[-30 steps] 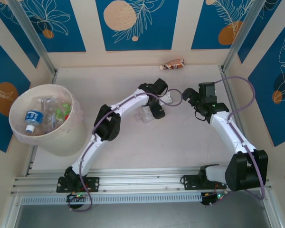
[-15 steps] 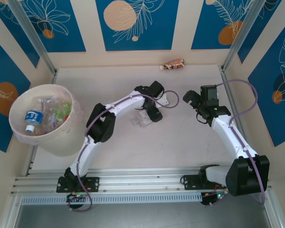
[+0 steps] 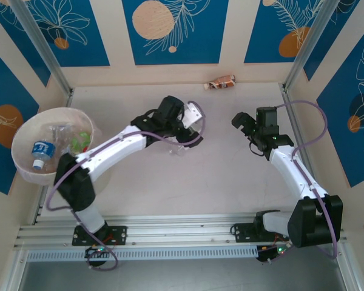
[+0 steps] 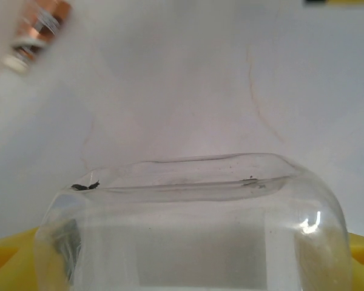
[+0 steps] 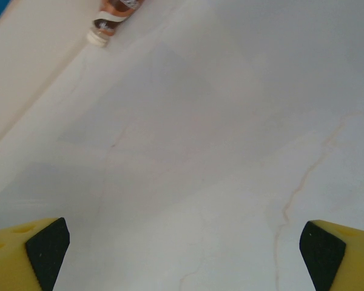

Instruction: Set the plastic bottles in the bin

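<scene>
A clear, label-less plastic bottle (image 4: 188, 224) sits between the yellow fingers (image 4: 6, 260) of my left gripper (image 4: 182, 264), which is shut on it. From above, that gripper (image 3: 181, 134) is over the middle of the table with the bottle (image 3: 176, 147) hanging below it. The bin (image 3: 30, 123) stands at the far left and holds several bottles, one with a blue label (image 3: 41, 150). A brown-labelled bottle (image 3: 221, 82) lies against the back wall, also seen in the wrist views (image 4: 36, 24) (image 5: 112, 15). My right gripper (image 3: 239, 119) (image 5: 185, 248) is open over bare table.
Metal posts (image 3: 45, 54) rise at the back corners and patterned walls enclose the table (image 3: 230, 176). The left arm's elbow link (image 3: 73, 182) overlaps the bin's near side. A rail (image 3: 182, 227) runs along the near edge.
My left arm has swung to the left, towards the bin, carrying the clear bottle with it. The right gripper has hardly moved.
</scene>
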You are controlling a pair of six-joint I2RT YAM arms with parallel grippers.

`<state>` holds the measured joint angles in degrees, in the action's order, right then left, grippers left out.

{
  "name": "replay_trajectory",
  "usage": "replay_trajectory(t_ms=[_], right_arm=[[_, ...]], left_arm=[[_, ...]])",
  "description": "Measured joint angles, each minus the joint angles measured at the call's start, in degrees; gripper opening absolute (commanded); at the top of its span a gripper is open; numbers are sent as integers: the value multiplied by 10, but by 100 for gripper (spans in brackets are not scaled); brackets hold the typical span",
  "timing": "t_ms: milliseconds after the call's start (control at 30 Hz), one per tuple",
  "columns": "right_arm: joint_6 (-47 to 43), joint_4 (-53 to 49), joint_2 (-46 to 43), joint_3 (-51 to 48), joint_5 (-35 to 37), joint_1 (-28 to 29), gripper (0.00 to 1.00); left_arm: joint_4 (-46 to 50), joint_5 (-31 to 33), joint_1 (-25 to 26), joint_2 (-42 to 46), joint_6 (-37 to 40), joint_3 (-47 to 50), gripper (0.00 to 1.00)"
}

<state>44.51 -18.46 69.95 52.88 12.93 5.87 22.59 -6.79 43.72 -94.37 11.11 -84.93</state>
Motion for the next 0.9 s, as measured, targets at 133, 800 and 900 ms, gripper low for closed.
replay_trajectory(t_ms=[133,800,900], right_arm=[[-19,51,-1,-5,-57,4,100],[-186,232,-48,-50,-190,129,100],[-206,244,-47,-47,-203,145,100]], left_arm=[[-29,12,0,74,-24,32,0],[53,151,0,283,-108,5,0],[62,176,0,308,-109,-2,0]])
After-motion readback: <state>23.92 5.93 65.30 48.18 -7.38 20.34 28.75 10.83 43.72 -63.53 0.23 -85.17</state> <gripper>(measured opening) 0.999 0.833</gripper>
